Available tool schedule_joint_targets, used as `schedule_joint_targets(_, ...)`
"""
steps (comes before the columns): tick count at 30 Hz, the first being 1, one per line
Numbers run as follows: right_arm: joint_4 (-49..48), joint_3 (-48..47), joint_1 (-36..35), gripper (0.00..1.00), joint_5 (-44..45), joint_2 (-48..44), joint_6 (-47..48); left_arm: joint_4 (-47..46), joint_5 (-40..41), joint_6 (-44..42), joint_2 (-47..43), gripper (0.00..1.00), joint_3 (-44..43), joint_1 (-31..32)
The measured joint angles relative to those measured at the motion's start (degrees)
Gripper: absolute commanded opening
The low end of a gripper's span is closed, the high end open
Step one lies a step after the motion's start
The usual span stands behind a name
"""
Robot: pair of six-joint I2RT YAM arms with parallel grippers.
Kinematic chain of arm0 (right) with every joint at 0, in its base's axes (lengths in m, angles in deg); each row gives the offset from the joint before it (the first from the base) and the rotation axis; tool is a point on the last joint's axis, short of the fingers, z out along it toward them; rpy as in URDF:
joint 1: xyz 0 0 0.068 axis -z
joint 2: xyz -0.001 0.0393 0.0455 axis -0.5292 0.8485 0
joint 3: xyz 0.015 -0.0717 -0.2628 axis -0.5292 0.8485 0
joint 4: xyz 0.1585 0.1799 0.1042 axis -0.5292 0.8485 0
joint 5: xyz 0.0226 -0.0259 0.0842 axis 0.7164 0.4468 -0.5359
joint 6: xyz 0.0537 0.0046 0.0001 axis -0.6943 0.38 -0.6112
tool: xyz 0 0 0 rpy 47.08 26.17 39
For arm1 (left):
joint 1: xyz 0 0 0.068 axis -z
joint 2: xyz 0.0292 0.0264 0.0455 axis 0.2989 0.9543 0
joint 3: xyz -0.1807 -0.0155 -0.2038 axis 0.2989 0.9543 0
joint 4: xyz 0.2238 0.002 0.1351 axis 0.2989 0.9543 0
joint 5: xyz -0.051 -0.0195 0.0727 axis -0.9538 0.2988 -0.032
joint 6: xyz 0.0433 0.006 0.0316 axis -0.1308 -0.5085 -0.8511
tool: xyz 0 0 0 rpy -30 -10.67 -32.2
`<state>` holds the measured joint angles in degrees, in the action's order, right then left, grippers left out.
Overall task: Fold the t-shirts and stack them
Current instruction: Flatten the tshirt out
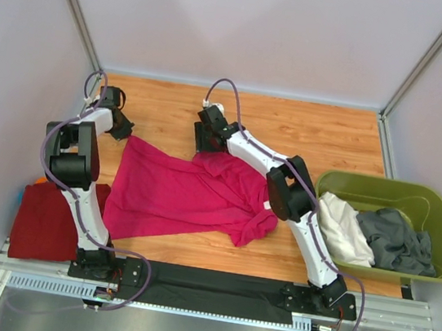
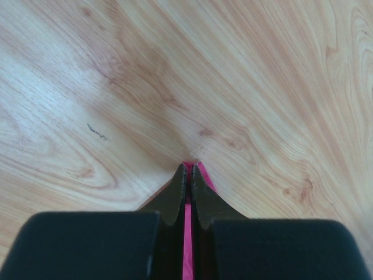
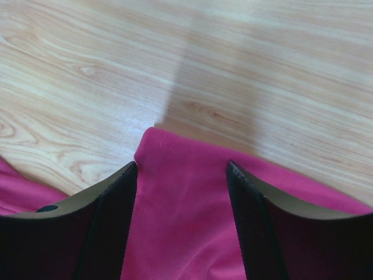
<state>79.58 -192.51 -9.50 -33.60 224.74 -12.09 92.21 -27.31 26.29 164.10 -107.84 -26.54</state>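
Note:
A magenta-pink t-shirt (image 1: 184, 193) lies spread and rumpled on the wooden table (image 1: 308, 132). My left gripper (image 1: 121, 128) is at its far left corner, shut on a thin edge of the pink cloth (image 2: 188, 233). My right gripper (image 1: 205, 140) is at the shirt's far right corner, open, its fingers astride the hemmed pink corner (image 3: 180, 198). A darker red shirt (image 1: 45, 219) lies folded at the near left. White (image 1: 344, 228) and grey (image 1: 396, 239) shirts lie in the bin.
An olive-green plastic bin (image 1: 436, 216) stands at the right edge of the table. Bare wood lies beyond both grippers toward the back wall. A black strip (image 1: 212, 284) runs along the near edge between the arm bases.

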Motion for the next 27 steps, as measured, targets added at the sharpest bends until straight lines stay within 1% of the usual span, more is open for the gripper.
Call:
schedule_joint_targets(3,-0.2,-0.6,0.0,0.58,0.4,0.4,-0.7,0.0,0.0,-0.3,-0.1,0.00,0.0,0.0)
schedule_joint_targets(4,-0.3,-1.1,0.0,0.55,0.5,0.8,-0.9,0.0,0.0,-0.4,-0.2,0.00,0.0,0.0)
schedule_joint_targets(7,-0.6,-2.6,-0.1,0.33,0.7,2.0,-1.4,0.0,0.2,-0.9,-1.0,0.00,0.2,0.0)
schedule_joint_targets(8,-1.0,-2.7,-0.1,0.16,0.9,2.1,-1.6,0.0,0.3,-1.0,-1.2,0.00,0.3,0.0)
schedule_joint_targets(10,-1.2,-2.7,-0.2,0.00,0.9,2.2,-1.3,-0.2,0.7,-1.0,-1.9,0.00,0.9,0.0)
schedule_joint_targets(16,-2.1,-1.9,0.2,0.00,1.0,2.0,-1.5,-0.5,0.7,-0.9,-4.7,0.00,4.9,0.0)
schedule_joint_targets(17,-3.1,-0.4,0.4,0.00,1.0,1.2,-1.6,-0.4,0.7,-1.0,-5.1,0.00,5.1,0.0)
schedule_joint_targets(21,-3.2,4.5,2.3,0.00,1.0,-2.5,-1.6,0.0,-0.1,-1.6,-7.0,0.00,5.1,0.0)
schedule_joint_targets(24,-3.3,6.4,4.7,0.00,0.8,-6.2,-1.6,1.4,-1.4,-2.3,-8.7,0.00,3.6,0.0)
schedule_joint_targets(27,-4.2,8.2,7.8,0.00,0.8,-13.2,-1.6,3.1,-2.5,-3.1,-10.6,0.00,0.3,0.0)
